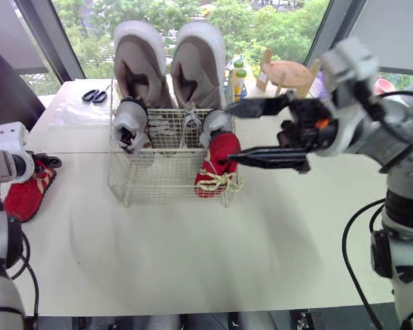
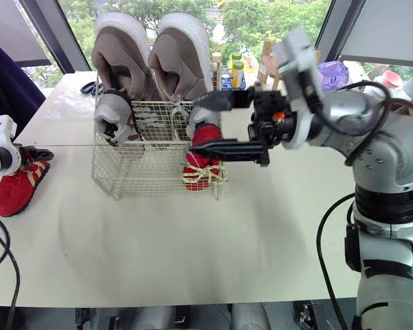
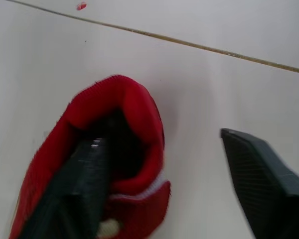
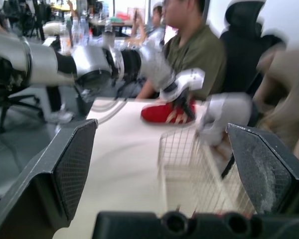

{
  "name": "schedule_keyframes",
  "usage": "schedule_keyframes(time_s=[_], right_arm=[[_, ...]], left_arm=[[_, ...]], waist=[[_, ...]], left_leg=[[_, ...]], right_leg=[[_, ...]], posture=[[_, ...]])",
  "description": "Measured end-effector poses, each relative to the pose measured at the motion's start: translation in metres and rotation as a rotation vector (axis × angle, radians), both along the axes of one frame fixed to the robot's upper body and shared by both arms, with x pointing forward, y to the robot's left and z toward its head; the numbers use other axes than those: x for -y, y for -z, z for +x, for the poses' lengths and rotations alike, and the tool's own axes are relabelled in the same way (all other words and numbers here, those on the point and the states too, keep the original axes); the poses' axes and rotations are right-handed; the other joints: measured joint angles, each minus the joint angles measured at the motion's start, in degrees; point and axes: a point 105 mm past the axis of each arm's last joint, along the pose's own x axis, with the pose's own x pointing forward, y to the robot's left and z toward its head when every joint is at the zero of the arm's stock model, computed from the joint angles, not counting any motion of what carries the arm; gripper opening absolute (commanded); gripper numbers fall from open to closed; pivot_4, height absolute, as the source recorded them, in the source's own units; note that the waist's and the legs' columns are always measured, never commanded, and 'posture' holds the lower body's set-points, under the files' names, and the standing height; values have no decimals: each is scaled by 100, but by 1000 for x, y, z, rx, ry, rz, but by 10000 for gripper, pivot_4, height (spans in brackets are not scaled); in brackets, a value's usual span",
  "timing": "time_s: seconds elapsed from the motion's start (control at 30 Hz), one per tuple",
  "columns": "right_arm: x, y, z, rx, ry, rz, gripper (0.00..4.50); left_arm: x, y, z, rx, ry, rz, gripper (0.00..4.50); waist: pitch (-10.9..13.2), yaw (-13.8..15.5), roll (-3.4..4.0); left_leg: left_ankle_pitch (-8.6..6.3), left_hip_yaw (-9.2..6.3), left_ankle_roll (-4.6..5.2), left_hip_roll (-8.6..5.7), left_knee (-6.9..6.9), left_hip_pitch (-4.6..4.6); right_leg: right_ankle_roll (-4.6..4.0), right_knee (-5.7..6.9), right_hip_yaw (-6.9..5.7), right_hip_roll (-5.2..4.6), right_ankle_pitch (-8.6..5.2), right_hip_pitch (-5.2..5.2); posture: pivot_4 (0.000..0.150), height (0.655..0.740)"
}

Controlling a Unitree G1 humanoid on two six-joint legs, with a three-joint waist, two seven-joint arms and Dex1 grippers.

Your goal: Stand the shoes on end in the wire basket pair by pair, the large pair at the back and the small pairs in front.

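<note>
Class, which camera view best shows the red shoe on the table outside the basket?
Left wrist view: the red shoe is close, opening plain, one finger of the left end effector inside. Both eye views show it at the left edge of the table; the right wrist view, far off.

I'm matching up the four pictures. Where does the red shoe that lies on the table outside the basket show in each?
Left eye view: the red shoe lies at the left edge, left of the wire basket.
Right eye view: at the left edge too, left of the basket.
Left wrist view: close up, opening toward the camera.
Right wrist view: far across the table, beyond the basket.
Shared landmark in all but the left wrist view: the wire basket.
</note>
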Motion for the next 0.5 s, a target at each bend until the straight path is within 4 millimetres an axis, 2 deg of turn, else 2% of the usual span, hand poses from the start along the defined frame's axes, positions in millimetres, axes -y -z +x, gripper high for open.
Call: schedule_keyframes(time_s=[0.13,0.4,0.47,0.5], right_arm=[[1,1,5,-13,43,9,45000],[3,5,9,-27,75,20,45000],[3,5,10,-21,71,24,45000],[2,5,10,-17,66,27,45000]], left_arm=[[-1,3,3,9,-6,23,356],[1,-2,3,6,-20,-7,356],[5,-14,4,30,-26,-61,356],[6,-28,5,61,-27,-89,356]], waist=[[-1,6,-1],[1,6,-7],[6,4,-30],[1,3,-42]], left_leg=[[-1,-1,1,0,2,0],[-1,-4,2,-1,6,-3],[-1,-12,2,0,13,-14],[-1,-18,2,1,20,-28]], right_leg=[[5,2,0,-6,3,0],[10,5,0,-5,6,-1],[11,7,-6,-1,6,-6],[12,11,-10,1,6,-16]], posture=[[1500,7400],[1500,7400],[1500,7400],[1500,7400]])
